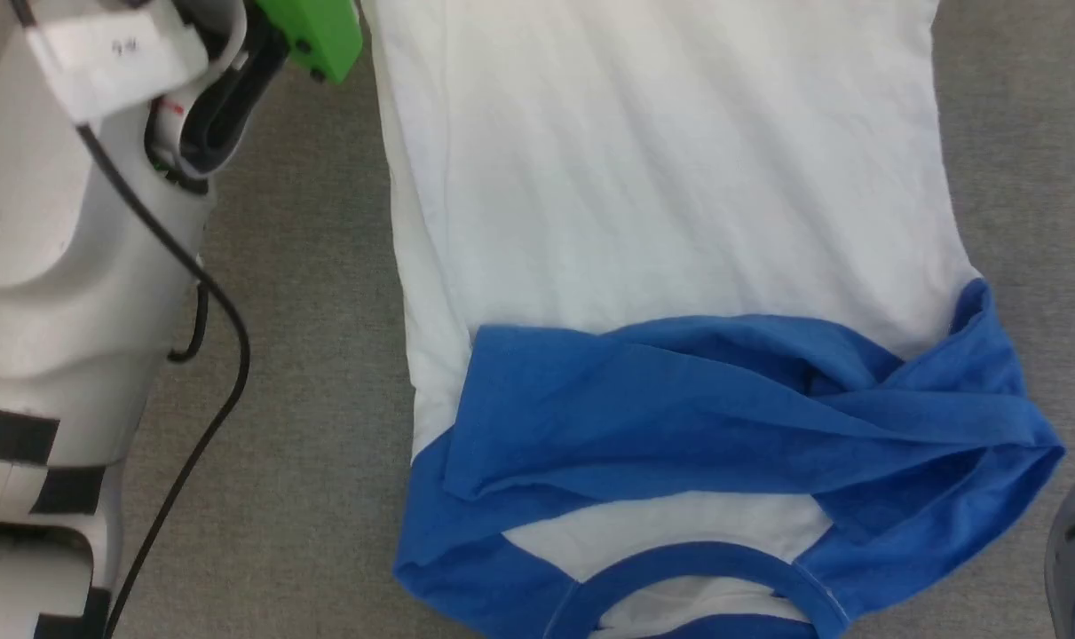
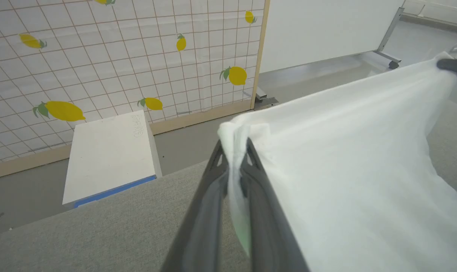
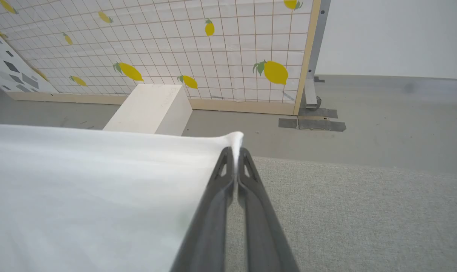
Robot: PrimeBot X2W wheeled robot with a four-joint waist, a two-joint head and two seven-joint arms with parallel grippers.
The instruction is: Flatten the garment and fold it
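Folding step: left end effector (image 2: 234, 153) and right end effector (image 3: 236, 153) pinch hem corners of the white, blue-sleeved cotton T-shirt (image 1: 661, 177), taut between them; next, likely carry both evenly toward the collar.

We find no text we can read for certain. A white tag (image 1: 115, 58) on the pale forearm (image 1: 49, 231), at eleven o'clock in the head view, bears tiny illegible handwriting. A white box (image 2: 109, 155), at nine o'clock in the left wrist view, carries faint, unreadable lettering.
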